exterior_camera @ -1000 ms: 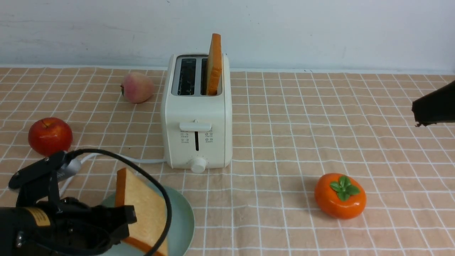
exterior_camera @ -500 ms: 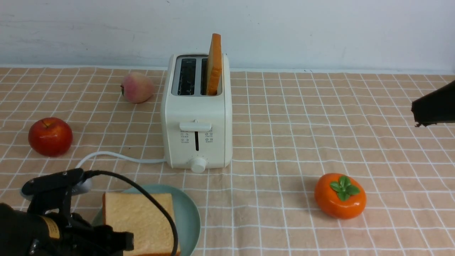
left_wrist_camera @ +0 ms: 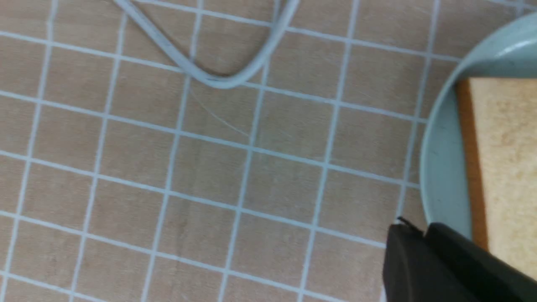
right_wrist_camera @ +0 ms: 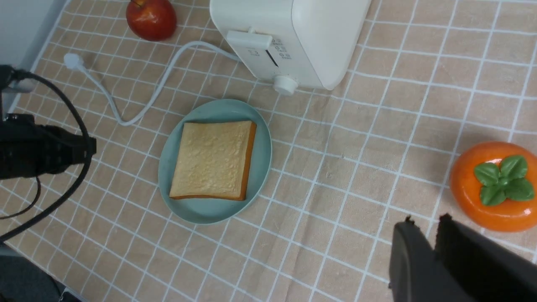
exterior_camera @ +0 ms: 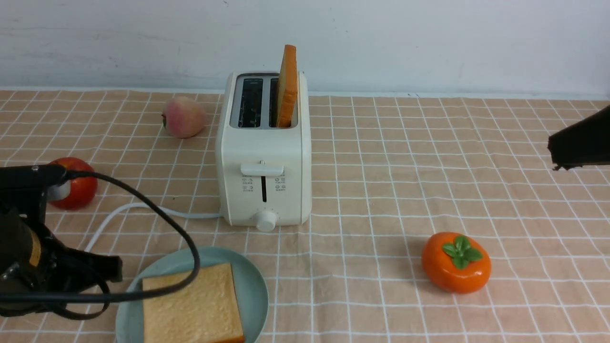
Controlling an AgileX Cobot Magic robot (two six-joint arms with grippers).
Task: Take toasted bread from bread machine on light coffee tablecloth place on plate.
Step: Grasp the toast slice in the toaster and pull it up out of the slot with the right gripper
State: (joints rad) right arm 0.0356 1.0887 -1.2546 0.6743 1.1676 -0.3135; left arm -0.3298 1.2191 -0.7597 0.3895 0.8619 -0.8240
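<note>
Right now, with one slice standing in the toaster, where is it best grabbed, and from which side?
Grip the toast by its upper part, the only part showing above the bread machine; the rest sits down in the right-hand slot. Come straight down from above and pinch the two broad flat faces, since it stands upright on edge and looks thin enough to pinch across.

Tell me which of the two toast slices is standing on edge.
The slice in the bread machine: it stands upright in the right-hand slot, sticking out of the top. The other slice lies flat on the plate.
</note>
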